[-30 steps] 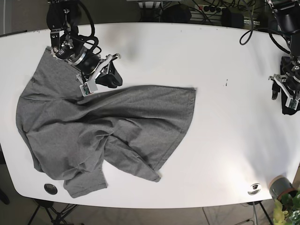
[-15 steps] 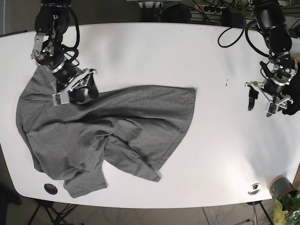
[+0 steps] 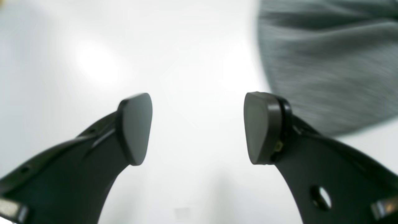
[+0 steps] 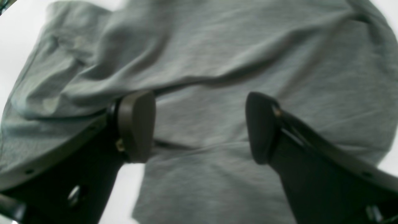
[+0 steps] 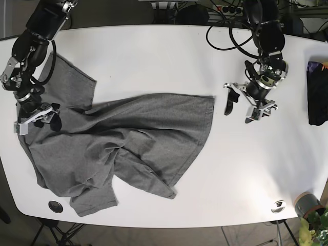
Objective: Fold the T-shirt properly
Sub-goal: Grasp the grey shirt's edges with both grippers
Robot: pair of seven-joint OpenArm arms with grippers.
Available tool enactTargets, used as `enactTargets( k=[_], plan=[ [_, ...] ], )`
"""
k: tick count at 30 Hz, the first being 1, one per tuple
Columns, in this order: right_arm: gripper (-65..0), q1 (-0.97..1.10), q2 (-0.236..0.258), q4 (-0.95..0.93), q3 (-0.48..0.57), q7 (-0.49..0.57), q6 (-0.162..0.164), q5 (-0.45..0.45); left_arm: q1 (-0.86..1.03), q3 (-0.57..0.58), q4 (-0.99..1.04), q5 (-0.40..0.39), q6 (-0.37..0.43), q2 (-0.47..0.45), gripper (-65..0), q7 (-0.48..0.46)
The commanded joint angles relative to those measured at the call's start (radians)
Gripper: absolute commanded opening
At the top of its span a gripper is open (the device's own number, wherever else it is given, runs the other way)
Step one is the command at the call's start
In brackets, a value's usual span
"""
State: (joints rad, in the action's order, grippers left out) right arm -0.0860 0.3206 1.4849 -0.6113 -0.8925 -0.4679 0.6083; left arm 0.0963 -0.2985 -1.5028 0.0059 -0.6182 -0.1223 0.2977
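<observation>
The grey T-shirt (image 5: pixel 118 146) lies crumpled and unfolded on the left half of the white table (image 5: pixel 169 56), with one straight hem edge reaching toward the middle and a sleeve flap hanging near the front edge. From above, the right gripper (image 5: pixel 37 119) sits at the shirt's far left side, over the cloth, and the left gripper (image 5: pixel 242 106) hangs above bare tabletop just beside the hem edge, apart from the fabric. The right wrist view adds what the overhead cannot: both dark fingers (image 4: pixel 136 124) are spread wide with rumpled grey cloth (image 4: pixel 217 77) filling the gap behind them, and nothing pinched between the pads. The left wrist view likewise shows its fingers (image 3: pixel 135 127) parted over white surface, the shirt's edge (image 3: pixel 326 56) blurred at the upper right behind one finger. Only the overhead picture shows a dark folded item (image 5: pixel 318 92) at the table's right edge and a small grey cup (image 5: pixel 305 204) near the front right corner; what the cup holds cannot be told.
</observation>
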Motion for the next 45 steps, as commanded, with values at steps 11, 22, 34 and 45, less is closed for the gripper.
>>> enactTargets(
  k=[11, 22, 34, 45],
  plan=[
    [-21.9, -0.159, 0.223, -0.424, -0.063, 0.137, -0.002, 0.011, -0.045, -0.001, -0.071, -0.013, 0.002, 0.148, -22.9, 0.08],
    [-21.9, -0.183, 0.323, -0.677, -0.062, 0.29, -0.001, 0.011, -0.011, 0.111, -0.092, -0.014, 0.007, 0.158, -22.9, 0.08],
    [-22.0, -0.136, 0.254, -0.702, -0.063, 0.292, -0.001, 0.011, -0.013, 0.121, -0.089, -0.014, 0.007, 0.161, -22.9, 0.084],
    [-22.0, -0.139, 0.194, -0.7, -0.062, 0.293, -0.002, 0.011, -0.011, 0.114, -0.088, -0.011, 0.007, 0.157, -22.9, 0.084]
  ],
)
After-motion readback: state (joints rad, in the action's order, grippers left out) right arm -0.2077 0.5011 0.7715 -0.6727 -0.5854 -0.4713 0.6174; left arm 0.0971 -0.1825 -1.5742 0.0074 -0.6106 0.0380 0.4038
